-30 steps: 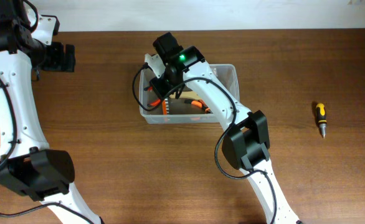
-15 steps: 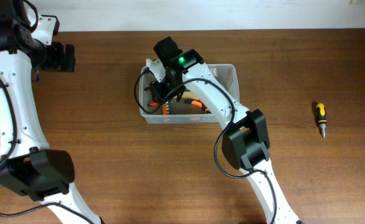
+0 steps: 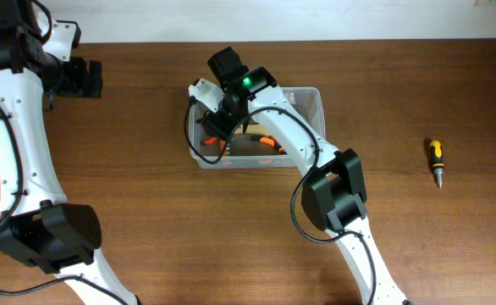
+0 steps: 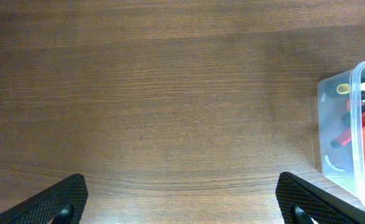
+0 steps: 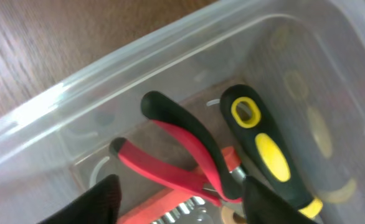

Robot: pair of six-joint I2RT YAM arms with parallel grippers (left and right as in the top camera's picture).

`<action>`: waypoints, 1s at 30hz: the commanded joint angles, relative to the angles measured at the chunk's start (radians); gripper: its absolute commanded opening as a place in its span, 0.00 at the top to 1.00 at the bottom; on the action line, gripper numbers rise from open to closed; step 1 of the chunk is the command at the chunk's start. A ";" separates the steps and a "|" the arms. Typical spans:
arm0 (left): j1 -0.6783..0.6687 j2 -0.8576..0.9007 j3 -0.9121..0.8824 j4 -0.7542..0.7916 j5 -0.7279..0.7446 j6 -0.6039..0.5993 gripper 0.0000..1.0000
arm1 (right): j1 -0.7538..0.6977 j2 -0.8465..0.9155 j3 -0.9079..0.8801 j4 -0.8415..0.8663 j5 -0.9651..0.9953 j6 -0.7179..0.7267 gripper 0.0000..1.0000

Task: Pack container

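Clear plastic container (image 3: 305, 106) on the wooden table (image 3: 146, 212), set toward the far edge near the middle, long side running left to right. Right gripper (image 5: 181, 208) poised over the container's left end, jaws parted, dark fingers (image 5: 98, 202) framing the interior with nothing clamped between them. Inside, near the end wall (image 5: 170, 62): pliers (image 5: 170, 152) with red-and-black handles lying flat, and just beside them a screwdriver (image 5: 263, 146) with a black-and-yellow handle. Strip of orange-red beneath the pliers, kind not discernible. Left gripper (image 4: 182, 208) held well apart from the container, off to its left, jaws spread wide over bare wood and holding nothing. In the left wrist view, only one rounded end of the bin (image 4: 350, 137) visible at the right edge. Second screwdriver (image 3: 435, 161), yellow-and-black handled, alone on the table well to the right of the container, tip toward the near edge.
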 commanded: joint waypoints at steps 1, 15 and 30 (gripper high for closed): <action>0.002 -0.028 0.013 0.002 0.007 -0.010 0.01 | 0.003 0.019 -0.005 0.005 0.011 -0.041 0.55; 0.002 -0.028 0.013 0.002 0.007 -0.010 0.01 | 0.004 0.039 -0.026 0.031 0.019 -0.030 0.61; 0.002 -0.028 0.013 0.002 0.007 -0.010 0.01 | -0.009 0.036 -0.042 0.015 0.106 0.074 0.95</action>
